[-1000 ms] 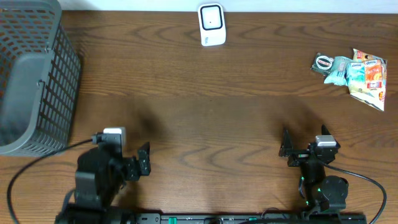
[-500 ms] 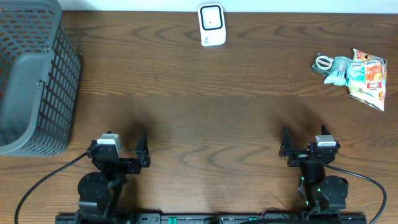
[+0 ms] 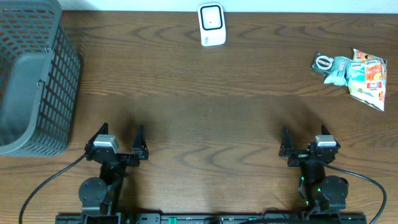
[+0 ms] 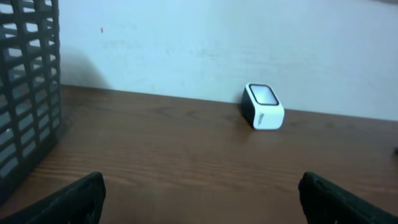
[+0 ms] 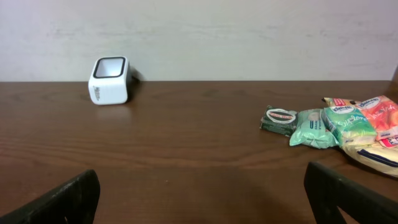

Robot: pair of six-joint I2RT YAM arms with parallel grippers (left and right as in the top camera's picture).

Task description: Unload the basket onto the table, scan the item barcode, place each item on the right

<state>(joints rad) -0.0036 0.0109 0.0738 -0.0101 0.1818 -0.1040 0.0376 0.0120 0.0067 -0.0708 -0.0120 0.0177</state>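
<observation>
Snack packets [image 3: 357, 73] far right, scanner [image 3: 211, 25] at back, basket [image 3: 62, 93] far left; we see left gripper [image 3: 122, 129] and right gripper [image 3: 304, 133] spread, empty.

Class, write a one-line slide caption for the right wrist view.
Open right pincer faces a white scanner and a cluster of snack packets on the wooden table.
</observation>
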